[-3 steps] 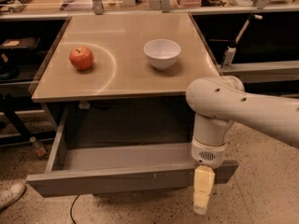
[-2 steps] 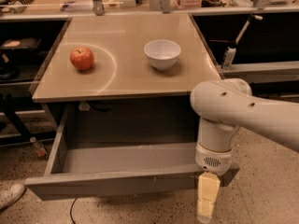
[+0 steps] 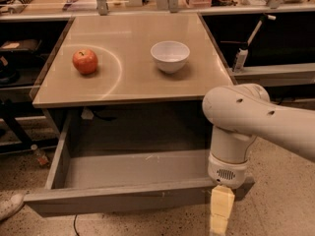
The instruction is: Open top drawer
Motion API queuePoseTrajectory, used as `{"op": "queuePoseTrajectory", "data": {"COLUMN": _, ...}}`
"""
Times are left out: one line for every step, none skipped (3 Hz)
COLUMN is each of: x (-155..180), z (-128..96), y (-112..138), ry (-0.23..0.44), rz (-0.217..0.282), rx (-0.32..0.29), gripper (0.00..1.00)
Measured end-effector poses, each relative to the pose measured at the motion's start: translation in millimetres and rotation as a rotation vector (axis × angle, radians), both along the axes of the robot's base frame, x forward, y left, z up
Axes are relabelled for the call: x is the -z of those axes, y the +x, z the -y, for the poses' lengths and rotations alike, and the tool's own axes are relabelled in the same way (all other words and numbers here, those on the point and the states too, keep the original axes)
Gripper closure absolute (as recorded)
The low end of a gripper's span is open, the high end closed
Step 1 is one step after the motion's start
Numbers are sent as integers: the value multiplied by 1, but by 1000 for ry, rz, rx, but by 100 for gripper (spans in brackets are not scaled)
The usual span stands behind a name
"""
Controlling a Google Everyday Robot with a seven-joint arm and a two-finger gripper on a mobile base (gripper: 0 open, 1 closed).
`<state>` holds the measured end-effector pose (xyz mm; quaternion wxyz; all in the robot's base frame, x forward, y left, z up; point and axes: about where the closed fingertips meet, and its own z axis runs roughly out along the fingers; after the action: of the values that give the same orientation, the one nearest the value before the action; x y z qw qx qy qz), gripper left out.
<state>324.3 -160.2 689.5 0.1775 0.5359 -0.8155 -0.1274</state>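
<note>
The top drawer [image 3: 123, 200] is pulled far out from under the tan table top. Its slanted grey front runs along the bottom of the view, and its shallow grey tray [image 3: 133, 168] looks bare. My gripper [image 3: 220, 215] hangs down from the white arm [image 3: 256, 122] at the right end of the drawer front, in front of it. Only one pale yellow finger [image 3: 221, 208] shows, and its tip runs off the bottom edge. Whether it touches the drawer front I cannot tell.
On the table top [image 3: 138, 82] sit a red apple [image 3: 85, 61] at the left and a white bowl [image 3: 170, 56] right of centre. A dark shelf unit [image 3: 19, 82] stands to the left. A shoe [image 3: 10, 205] is at the bottom left on the speckled floor.
The drawer has slid a little further out toward the camera. My arm and gripper have moved the same way, lower in the view.
</note>
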Motion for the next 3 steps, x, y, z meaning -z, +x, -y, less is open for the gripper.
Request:
{"op": "queuePoseTrajectory", "data": {"x": -5, "z": 3, "y": -15, "ry": 4, "rz": -15, "rx": 14, "gripper": 0}}
{"op": "queuePoseTrajectory", "data": {"x": -10, "z": 7, "y": -30, "ry": 10, "rz": -27, "rx": 34, "gripper": 0}}
{"op": "queuePoseTrajectory", "data": {"x": -15, "z": 11, "y": -43, "ry": 16, "rz": -35, "rx": 56, "gripper": 0}}
